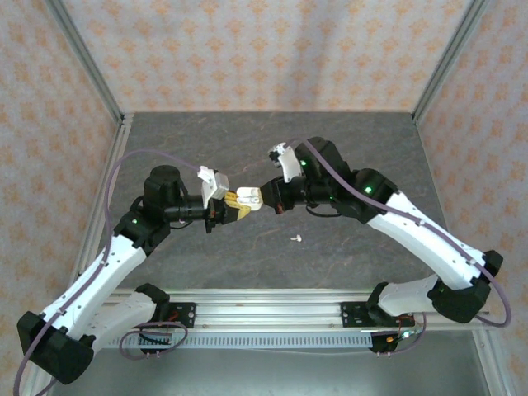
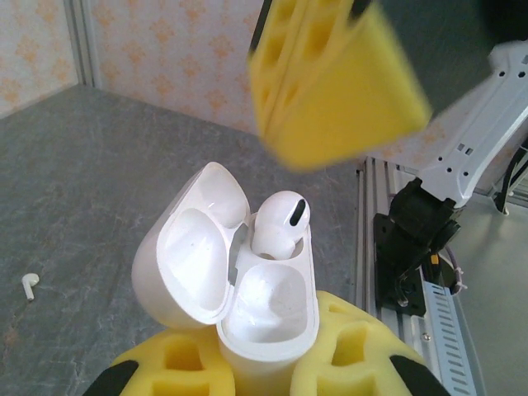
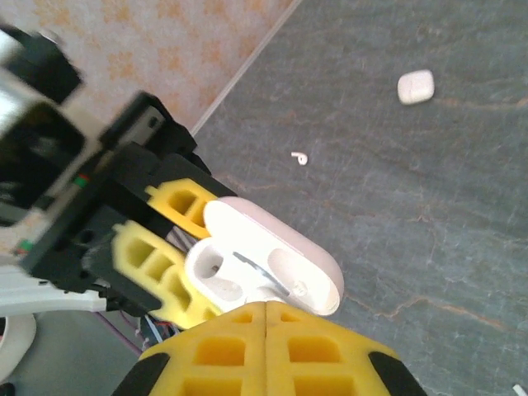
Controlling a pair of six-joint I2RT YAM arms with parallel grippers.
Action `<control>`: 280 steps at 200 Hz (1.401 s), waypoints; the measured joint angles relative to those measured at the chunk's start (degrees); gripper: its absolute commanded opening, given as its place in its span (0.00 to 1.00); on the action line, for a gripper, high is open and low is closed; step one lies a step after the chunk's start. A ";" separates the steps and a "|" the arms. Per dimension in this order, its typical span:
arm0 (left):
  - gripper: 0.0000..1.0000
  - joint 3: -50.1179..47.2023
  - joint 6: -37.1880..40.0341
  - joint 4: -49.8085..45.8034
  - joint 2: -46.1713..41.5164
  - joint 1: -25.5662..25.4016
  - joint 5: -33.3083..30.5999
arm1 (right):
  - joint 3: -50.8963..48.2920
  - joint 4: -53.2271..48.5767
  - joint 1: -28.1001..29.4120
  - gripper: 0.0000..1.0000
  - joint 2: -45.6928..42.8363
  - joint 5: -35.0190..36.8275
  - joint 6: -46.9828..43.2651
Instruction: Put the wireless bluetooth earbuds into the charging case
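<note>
One tiny glossy white plastic earbud with a short stem (image 2: pixel 280 223) is sitting in the far well of the open white rounded charging case (image 2: pixel 256 363). The near well's empty, and another loose white earbud (image 3: pixel 299 157) lies on the grey stone-look bench (image 3: pixel 429 214), well apart from the case. The left end effector (image 1: pixel 233 206) is clamped on the case body with the lid tipped back, I'd guess so the wells face its partner. The right end effector (image 3: pixel 264 318) hovers just above the case, fingers pressed together, holding nothing.

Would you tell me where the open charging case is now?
Left wrist view: the charging case stands centre, clamped in the left gripper, right gripper just above.
</note>
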 measured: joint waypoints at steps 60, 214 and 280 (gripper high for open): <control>0.00 -0.94 -0.42 -0.24 -0.48 0.04 -2.05 | -0.35 0.83 -0.22 0.06 1.46 -0.09 0.66; 0.00 -5.53 -0.31 -0.04 -3.10 0.00 -12.09 | -11.63 -5.92 -7.87 0.37 -8.59 21.75 10.97; 0.00 -6.40 -0.13 -0.07 -3.61 0.00 -12.57 | -41.72 10.67 -9.97 0.48 -8.66 17.09 6.43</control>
